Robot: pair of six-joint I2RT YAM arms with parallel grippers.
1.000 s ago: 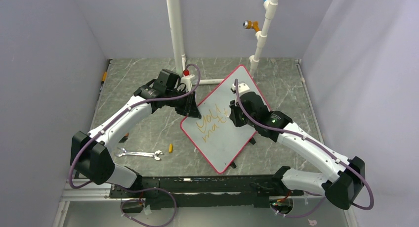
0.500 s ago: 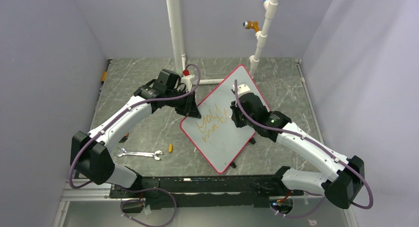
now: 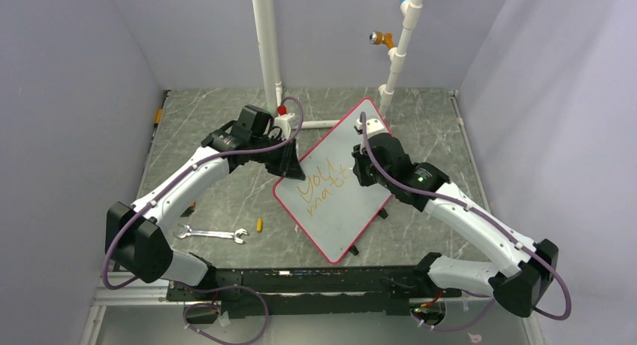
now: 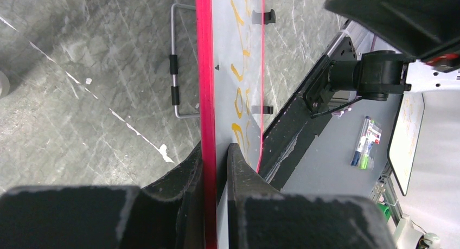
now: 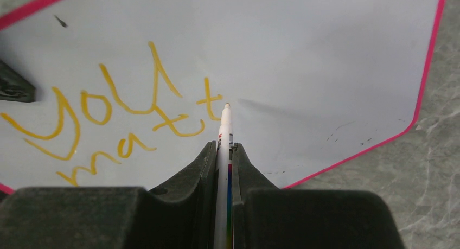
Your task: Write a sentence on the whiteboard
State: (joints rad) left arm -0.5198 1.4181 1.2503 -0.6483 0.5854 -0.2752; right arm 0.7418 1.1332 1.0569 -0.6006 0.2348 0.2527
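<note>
The whiteboard (image 3: 353, 210), pale grey with a thin red rim, sits tilted in the middle of the table. The sentence (image 3: 319, 189) is in orange-yellow marker and reads roughly "You matt" (image 5: 108, 108). My left gripper (image 3: 291, 163) is shut on the board's left edge, with the red rim (image 4: 205, 70) between its fingers (image 4: 216, 151). My right gripper (image 3: 359, 168) is shut on a white marker (image 5: 224, 129), which points at the board (image 5: 304, 53). The marker tip is just right of the last "t". I cannot tell whether it touches the board.
A silver wrench (image 3: 212, 234) and a small orange cap (image 3: 260, 225) lie left of the board. Two white pipes (image 3: 267, 44) (image 3: 398, 52) rise at the back. A wire stand (image 4: 174, 70) sits beside the board's edge. Spare markers (image 4: 364, 142) lie off the table.
My right gripper has shifted slightly up and to the right along the board with the marker in it. The left arm and the board have not moved.
</note>
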